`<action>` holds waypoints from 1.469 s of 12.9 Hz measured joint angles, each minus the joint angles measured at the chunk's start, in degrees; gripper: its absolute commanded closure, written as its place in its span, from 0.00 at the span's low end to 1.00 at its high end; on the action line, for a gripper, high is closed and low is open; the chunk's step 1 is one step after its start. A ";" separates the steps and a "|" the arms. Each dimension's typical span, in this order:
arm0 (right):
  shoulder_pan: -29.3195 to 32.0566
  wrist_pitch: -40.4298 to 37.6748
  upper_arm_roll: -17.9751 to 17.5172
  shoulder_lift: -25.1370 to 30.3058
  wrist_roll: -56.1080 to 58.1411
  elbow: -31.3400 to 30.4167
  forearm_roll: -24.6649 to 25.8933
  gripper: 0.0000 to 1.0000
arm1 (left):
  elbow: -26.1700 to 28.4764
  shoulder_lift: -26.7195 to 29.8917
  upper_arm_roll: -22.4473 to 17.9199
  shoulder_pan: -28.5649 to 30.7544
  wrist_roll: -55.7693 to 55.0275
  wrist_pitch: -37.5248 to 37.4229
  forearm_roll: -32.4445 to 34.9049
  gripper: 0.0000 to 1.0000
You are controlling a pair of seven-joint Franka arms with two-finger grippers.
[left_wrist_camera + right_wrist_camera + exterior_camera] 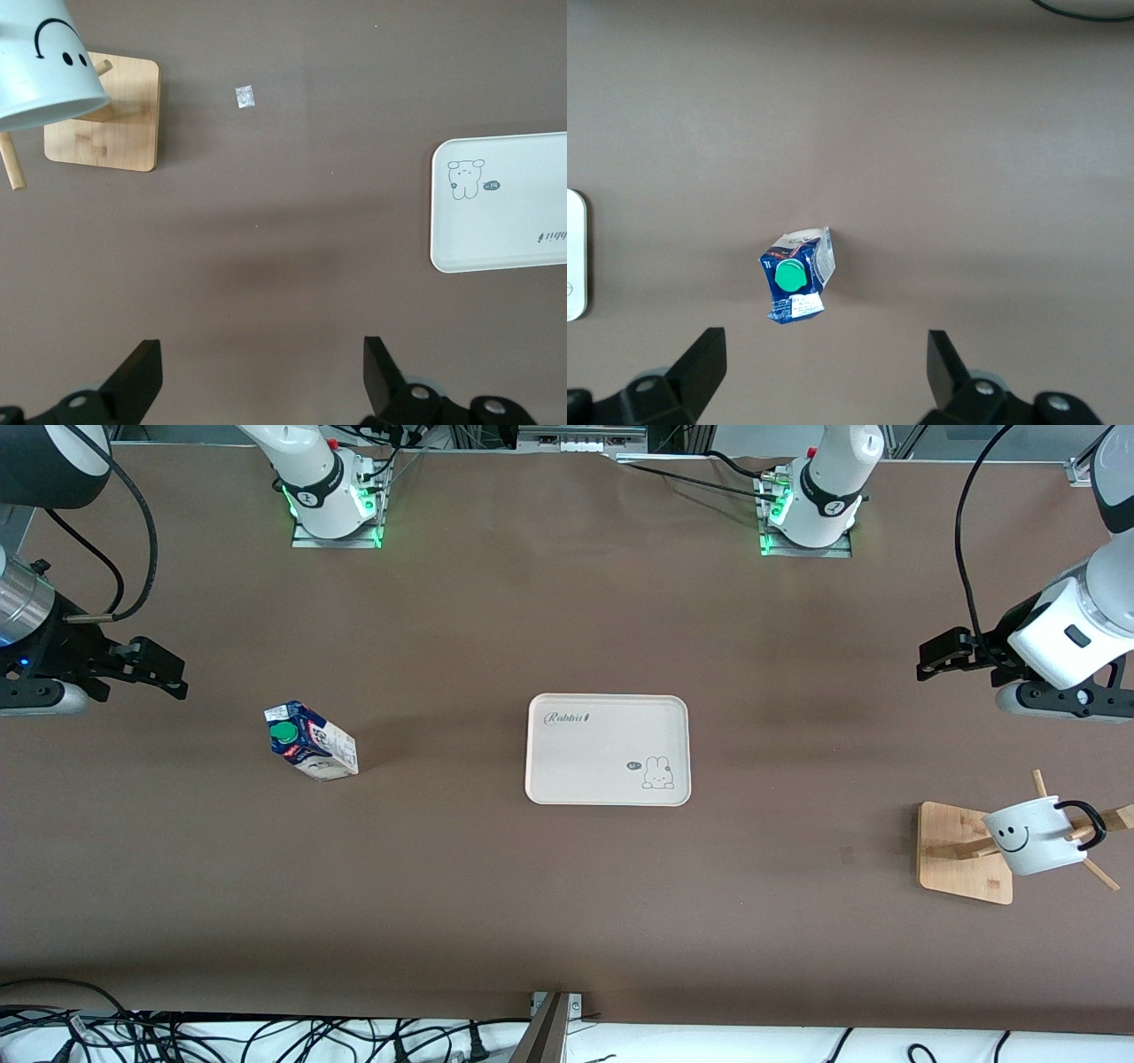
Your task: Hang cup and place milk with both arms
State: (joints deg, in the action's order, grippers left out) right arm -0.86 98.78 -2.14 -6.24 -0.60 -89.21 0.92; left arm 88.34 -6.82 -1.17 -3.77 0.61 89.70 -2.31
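The cup [1032,834], white with a black smiley face, hangs by its black handle on a peg of the wooden rack [961,855] at the left arm's end of the table. It also shows in the left wrist view [44,62]. The milk [310,741] stands upright on the table toward the right arm's end, green cap up, and shows in the right wrist view [796,274]. My left gripper [926,662] is open and empty over bare table beside the rack [263,372]. My right gripper [173,675] is open and empty over the table beside the milk [826,372].
A white rectangular tray [608,749] with a rabbit drawing lies at the table's middle, with nothing on it; it shows in the left wrist view [500,204] and its edge in the right wrist view [574,257]. A small scrap of tape [244,96] lies near the rack.
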 measured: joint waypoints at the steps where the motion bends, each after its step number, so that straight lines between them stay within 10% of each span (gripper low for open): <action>1: 0.00 0.00 0.00 0.00 -0.05 0.00 0.00 0.00 | 0.00 0.01 -0.03 0.00 0.00 0.00 0.02 0.00; 19: -0.02 0.54 -0.49 -0.09 -0.13 0.31 0.00 0.00 | -2.27 -0.46 -0.32 1.28 -2.68 0.06 0.02 0.00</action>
State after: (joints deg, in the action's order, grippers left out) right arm -0.88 99.32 -2.63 -6.33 -0.73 -88.90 0.92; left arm 86.07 -7.28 -1.49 -2.49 -2.07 89.76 -2.28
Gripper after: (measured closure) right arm 0.000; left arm 0.000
